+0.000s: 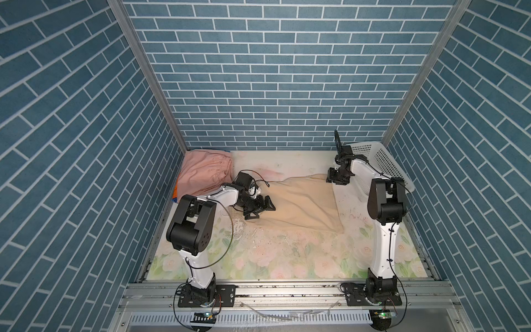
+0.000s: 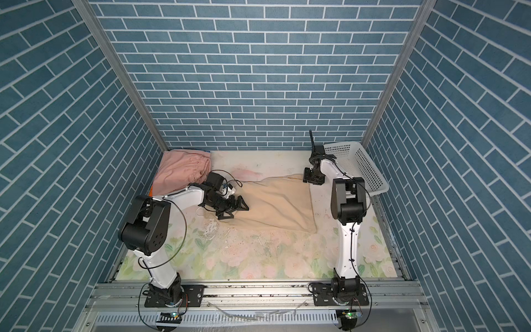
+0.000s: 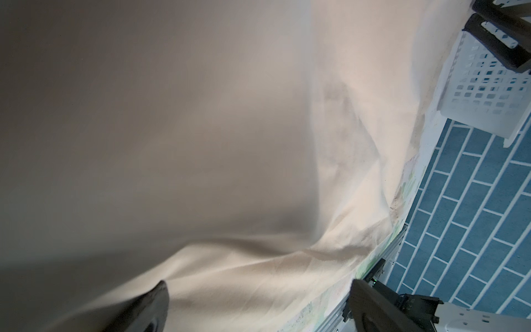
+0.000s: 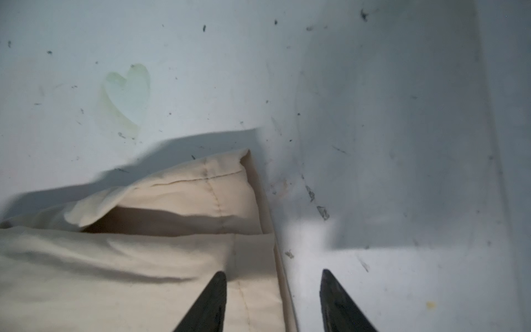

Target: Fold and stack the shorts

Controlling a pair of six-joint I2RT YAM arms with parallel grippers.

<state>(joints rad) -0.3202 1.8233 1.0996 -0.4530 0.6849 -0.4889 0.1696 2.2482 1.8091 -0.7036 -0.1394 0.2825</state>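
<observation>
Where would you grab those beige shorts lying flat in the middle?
Probably the far right hem corner of the beige shorts, approached from the right side: the layers gape there, giving an edge to pinch, while the middle lies flat.

Beige shorts (image 1: 301, 204) flat mid-table; folded pink shorts (image 1: 201, 169) far-left, atop orange-and-blue pair (image 1: 176, 191).

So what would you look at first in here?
Probably the big beige shorts spread across the middle of the flowery table, with the left pincer open at their left side and the right pincer half open over their far right corner. Then the pink shorts heaped in the far left corner and the white basket at the far right.
</observation>
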